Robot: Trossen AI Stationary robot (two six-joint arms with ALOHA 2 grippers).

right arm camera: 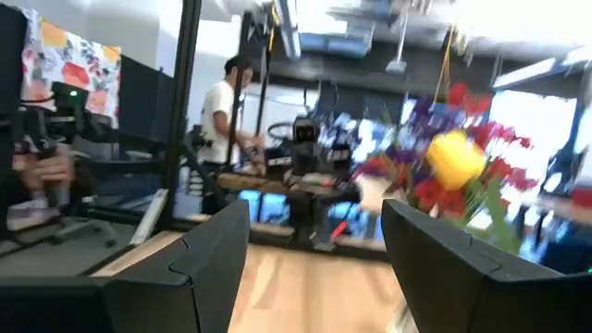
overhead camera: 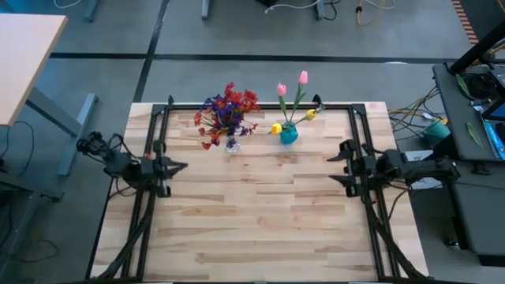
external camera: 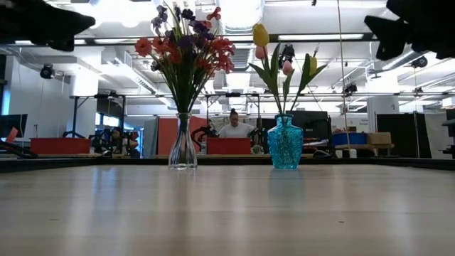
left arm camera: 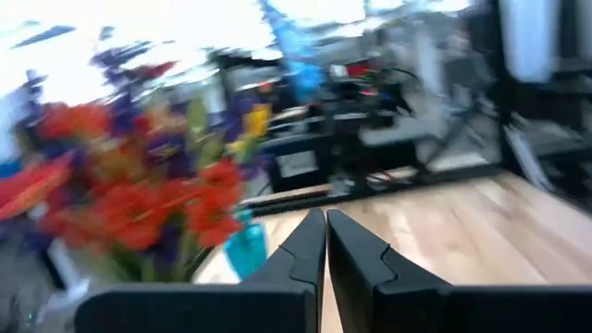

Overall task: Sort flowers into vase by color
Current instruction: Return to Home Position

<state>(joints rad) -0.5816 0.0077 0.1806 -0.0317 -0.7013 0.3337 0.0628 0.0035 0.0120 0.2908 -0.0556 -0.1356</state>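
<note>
A clear glass vase (overhead camera: 231,145) (external camera: 183,146) stands on the table's far middle, with red and purple flowers (overhead camera: 228,110) (external camera: 184,43) (left arm camera: 139,203) stuck into it by their stems. Right of it, a blue vase (overhead camera: 289,135) (external camera: 285,144) holds pink tulip buds (overhead camera: 303,77) and yellow tulip buds (overhead camera: 276,128) (right arm camera: 455,159). At the table's left edge my left gripper (overhead camera: 183,166) (left arm camera: 326,231) is shut on nothing and points toward the flowers. My right gripper (overhead camera: 335,164) (right arm camera: 314,227) stands open at the right edge, with nothing between its fingers.
Black frame rails (overhead camera: 260,105) run along the table's far, left and right sides. The wooden tabletop (overhead camera: 260,221) stretches from the vases to the near edge. A person (external camera: 233,126) sits in the room behind the table, and another (right arm camera: 222,120) stands there.
</note>
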